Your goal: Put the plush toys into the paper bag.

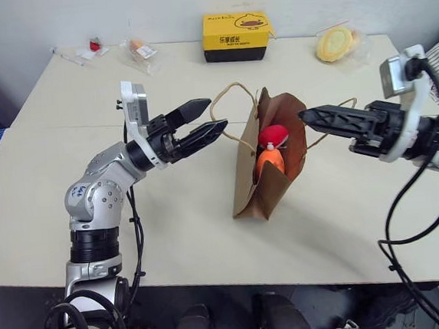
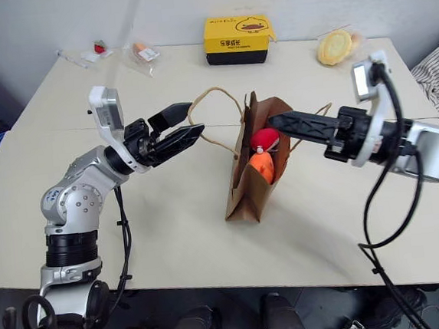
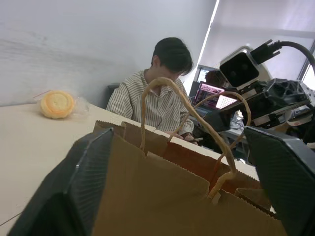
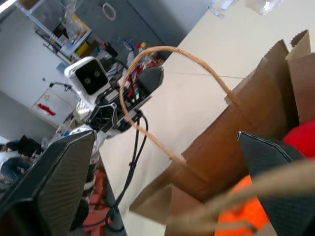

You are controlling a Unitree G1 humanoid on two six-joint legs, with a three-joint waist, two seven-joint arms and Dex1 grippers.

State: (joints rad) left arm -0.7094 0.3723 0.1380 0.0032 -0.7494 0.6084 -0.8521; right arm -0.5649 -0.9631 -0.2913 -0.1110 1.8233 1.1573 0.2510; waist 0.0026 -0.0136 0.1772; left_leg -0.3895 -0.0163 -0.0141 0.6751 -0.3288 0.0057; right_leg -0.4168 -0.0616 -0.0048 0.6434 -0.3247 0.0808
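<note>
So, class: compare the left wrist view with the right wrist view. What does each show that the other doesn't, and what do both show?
Left wrist view alone: a seated person in a striped shirt behind the table, a yellow round item in clear wrap, and the right gripper.

Right wrist view alone: the red plush toy and the orange plush toy inside the bag, plus the left gripper.

Both: the brown paper bag with its cord handles, seen between that arm's own open fingers, on the pale table.
</note>
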